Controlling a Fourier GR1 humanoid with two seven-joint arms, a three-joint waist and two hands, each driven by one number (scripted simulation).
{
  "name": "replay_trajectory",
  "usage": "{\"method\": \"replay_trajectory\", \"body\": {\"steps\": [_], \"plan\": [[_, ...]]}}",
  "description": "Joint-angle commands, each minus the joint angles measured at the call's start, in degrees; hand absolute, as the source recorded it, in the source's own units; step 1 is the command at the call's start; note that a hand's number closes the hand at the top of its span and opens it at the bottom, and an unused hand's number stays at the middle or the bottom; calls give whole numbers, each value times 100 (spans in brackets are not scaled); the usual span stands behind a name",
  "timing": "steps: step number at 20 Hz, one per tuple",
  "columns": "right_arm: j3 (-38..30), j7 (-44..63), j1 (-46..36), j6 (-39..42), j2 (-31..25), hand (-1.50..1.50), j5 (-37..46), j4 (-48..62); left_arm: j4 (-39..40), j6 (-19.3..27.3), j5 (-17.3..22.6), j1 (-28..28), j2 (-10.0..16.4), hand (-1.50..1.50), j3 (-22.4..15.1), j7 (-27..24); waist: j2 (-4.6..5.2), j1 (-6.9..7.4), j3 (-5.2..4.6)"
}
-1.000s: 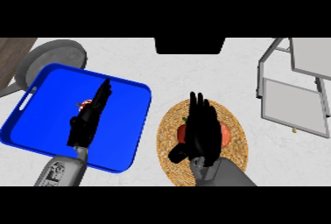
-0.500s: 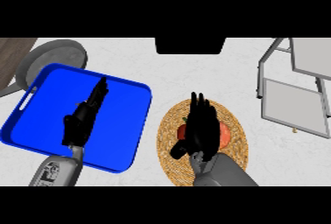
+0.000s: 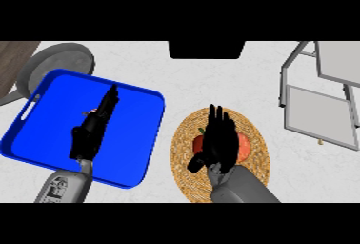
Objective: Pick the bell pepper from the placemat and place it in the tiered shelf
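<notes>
Most of the red bell pepper (image 3: pixel 243 145) on the round placemat (image 3: pixel 257 163) is hidden under my right hand (image 3: pixel 219 138), whose straight fingers grasp nothing.

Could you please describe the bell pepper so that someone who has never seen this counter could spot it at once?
Find the large blue tray on the left of the counter; directly to its right lies a round woven placemat. The bell pepper sits on that placemat, largely covered by the right hand, and is the darker, left one of the two red, rounded things against the tan weave.
</notes>
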Motion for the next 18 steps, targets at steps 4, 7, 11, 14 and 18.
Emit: {"method": "replay_trajectory", "body": {"steps": [4,7,11,14,18], "plan": [[318,945,-19,-411,70,-150,-120,-60,104,-59,-66,-145,-77,0,123,-28,-5,-17,0],[108,591,163,-363,70,-150,-119,295,-449,-299,129,201,129,0,214,216,-10,7,1],[635,832,-387,-807,70,150,-634,943,-70,-144,-81,-107,-155,0,108,115,8,52,1],[115,409,-283,12,70,150,-297,746,-63,-14,-234,14,-247,0,95,76,-5,-20,0],[80,195,8,189,30,150,177,441,308,-467,-18,-158,12,0,423,-90,-6,-53,-1]]}}
